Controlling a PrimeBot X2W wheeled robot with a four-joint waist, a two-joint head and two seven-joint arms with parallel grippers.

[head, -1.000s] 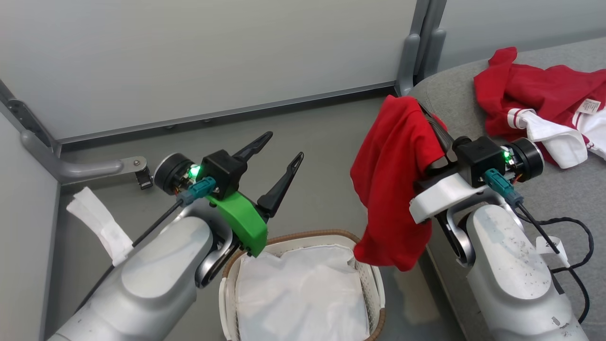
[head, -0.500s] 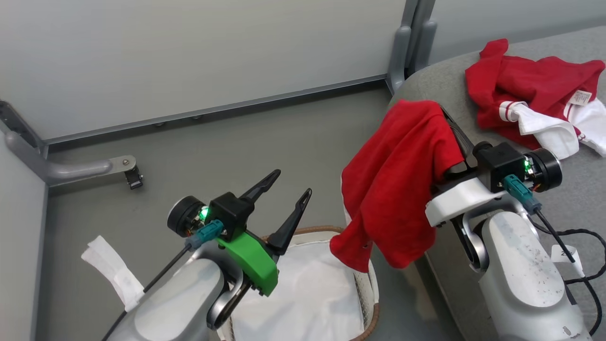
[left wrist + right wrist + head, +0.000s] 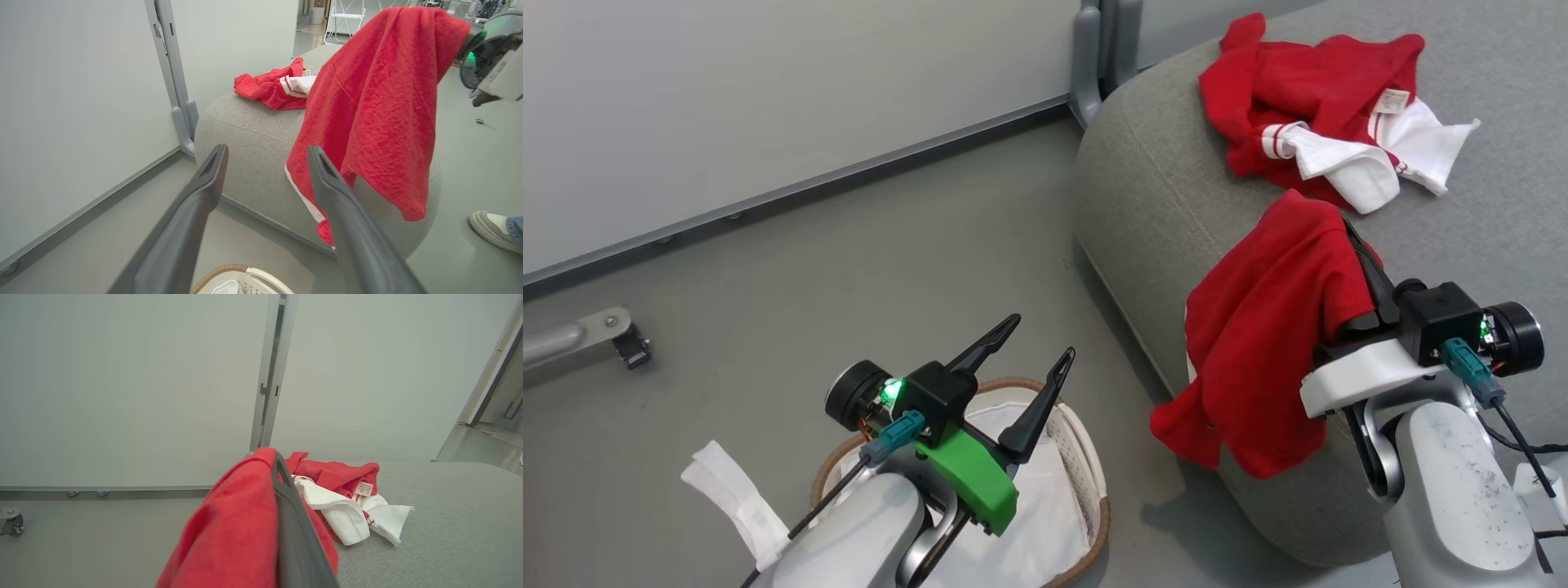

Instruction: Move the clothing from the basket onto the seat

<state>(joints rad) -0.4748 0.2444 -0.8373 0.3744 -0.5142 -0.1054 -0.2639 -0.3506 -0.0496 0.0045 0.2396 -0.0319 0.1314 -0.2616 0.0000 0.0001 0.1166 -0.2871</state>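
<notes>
A red garment (image 3: 1258,327) hangs draped over my right gripper (image 3: 1343,224), which is shut on it at the near edge of the grey seat (image 3: 1160,188). Its lower part dangles down the seat's side. The held garment (image 3: 380,102) shows against the seat (image 3: 245,134) in the left wrist view. Another red and white garment (image 3: 1307,90) lies crumpled on the seat top. My left gripper (image 3: 1039,336) stands open and holds nothing above the basket (image 3: 1086,457), where the white liner (image 3: 1045,523) shows. In the right wrist view my right gripper (image 3: 277,461) holds the garment (image 3: 233,531).
A grey wall panel and its post (image 3: 1094,49) stand behind the seat. A metal foot with a caster (image 3: 613,335) lies on the floor at left. A person's shoe (image 3: 490,230) is on the floor beside the seat. Black cables (image 3: 1527,445) hang by my right arm.
The head camera has swung right. My right gripper has carried the red garment from beside the basket to the seat's edge. The left gripper stays open, now above the basket.
</notes>
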